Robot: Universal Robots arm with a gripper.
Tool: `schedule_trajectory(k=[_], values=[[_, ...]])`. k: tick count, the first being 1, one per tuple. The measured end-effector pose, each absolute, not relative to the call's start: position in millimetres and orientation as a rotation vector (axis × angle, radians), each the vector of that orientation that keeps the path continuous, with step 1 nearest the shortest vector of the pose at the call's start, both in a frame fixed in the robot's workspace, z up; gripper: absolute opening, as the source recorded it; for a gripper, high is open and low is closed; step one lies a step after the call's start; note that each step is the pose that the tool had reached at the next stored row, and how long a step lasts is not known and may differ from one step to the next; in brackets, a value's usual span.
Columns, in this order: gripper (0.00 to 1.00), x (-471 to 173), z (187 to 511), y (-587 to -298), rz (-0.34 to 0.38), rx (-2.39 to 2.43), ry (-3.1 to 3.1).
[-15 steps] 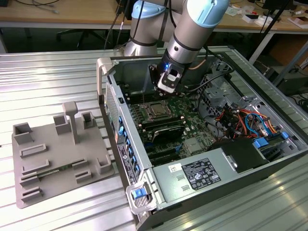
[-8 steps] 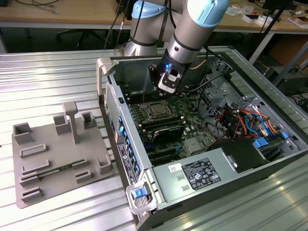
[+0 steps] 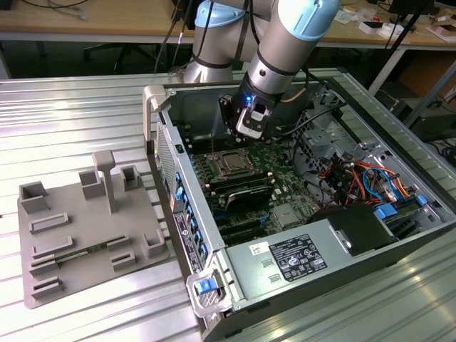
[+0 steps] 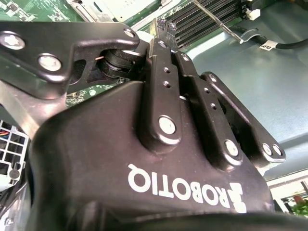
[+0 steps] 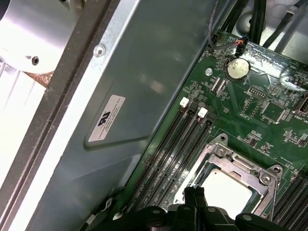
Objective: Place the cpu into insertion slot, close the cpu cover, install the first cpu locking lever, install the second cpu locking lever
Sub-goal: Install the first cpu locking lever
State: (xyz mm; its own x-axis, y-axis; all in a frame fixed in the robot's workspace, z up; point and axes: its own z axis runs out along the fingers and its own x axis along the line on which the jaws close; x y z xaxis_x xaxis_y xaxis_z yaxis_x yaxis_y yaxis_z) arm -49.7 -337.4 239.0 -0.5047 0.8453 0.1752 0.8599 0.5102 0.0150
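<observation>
Silver cpu cover lies closed over seated cpu; gripper, closed up and empty, hovers above; lever-install step likely, needing precise contact.

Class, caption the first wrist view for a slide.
Shut hand over the cpu, seated on the motherboard beneath the closed cpu cover.

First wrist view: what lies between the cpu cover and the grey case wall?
In the first wrist view, long black memory slots run side by side on the green board between the cpu cover and the case wall.
</observation>
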Motion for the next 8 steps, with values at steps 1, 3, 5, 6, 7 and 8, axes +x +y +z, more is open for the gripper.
schedule_trajectory(k=[1,3,5,6,7,8], values=[[0.11,-49.7,239.0,-337.4,-0.149,-1.470,-2.606],[0.11,-49.7,239.0,-337.4,-0.149,-1.461,-2.611],[0.11,-49.7,239.0,-337.4,-0.148,-1.448,-2.617],[0.11,-49.7,239.0,-337.4,-0.147,-1.443,-2.620],[0.11,-49.7,239.0,-337.4,-0.147,-1.438,-2.622],[0.11,-49.7,239.0,-337.4,-0.146,-1.434,-2.625]])
